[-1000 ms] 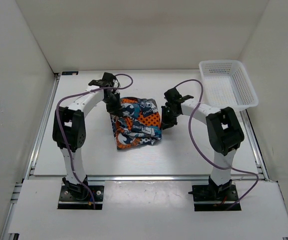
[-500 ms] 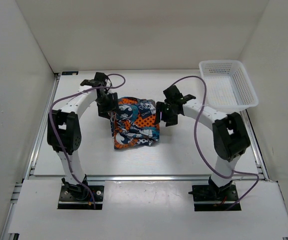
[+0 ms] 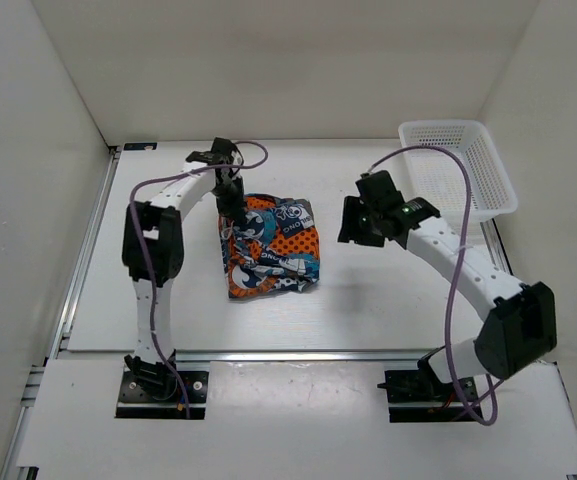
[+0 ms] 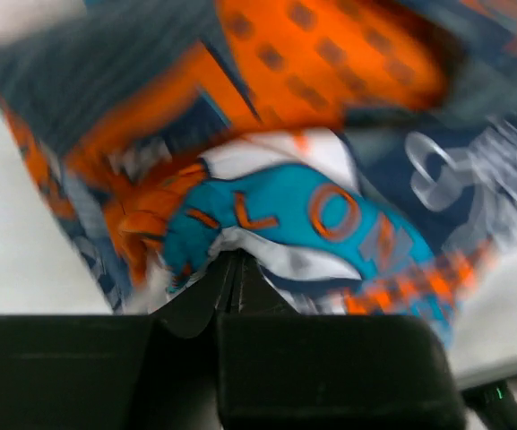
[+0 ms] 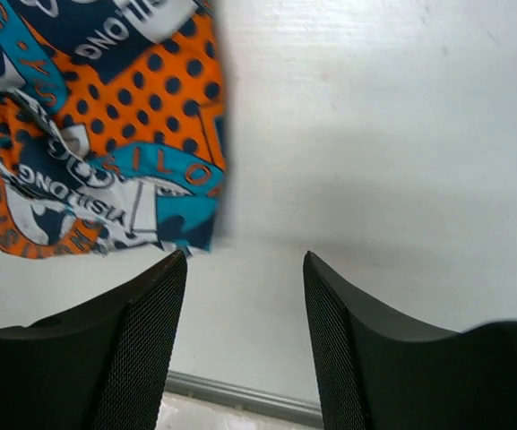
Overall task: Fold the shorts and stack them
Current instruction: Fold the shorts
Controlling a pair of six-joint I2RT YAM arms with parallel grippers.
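Observation:
The shorts (image 3: 271,247) lie crumpled in a rough square at the table's middle, printed in orange, teal, navy and white. My left gripper (image 3: 233,205) is at their far left edge. In the blurred left wrist view its jaws (image 4: 233,258) are pressed together, with a white and teal fold of the shorts (image 4: 276,206) at the tips. My right gripper (image 3: 354,224) is open and empty above bare table, just right of the shorts. In the right wrist view the shorts (image 5: 106,134) lie at the upper left, apart from the fingers (image 5: 150,313) of my right gripper (image 5: 245,260).
A white plastic mesh basket (image 3: 457,170) stands at the back right, close behind the right arm. White walls enclose the table on three sides. A metal rail (image 3: 268,355) runs along the near edge.
The right gripper has drawn back to the right, away from the shorts, and its arm has stretched out. The left gripper has shifted slightly back along the shorts' far left edge.

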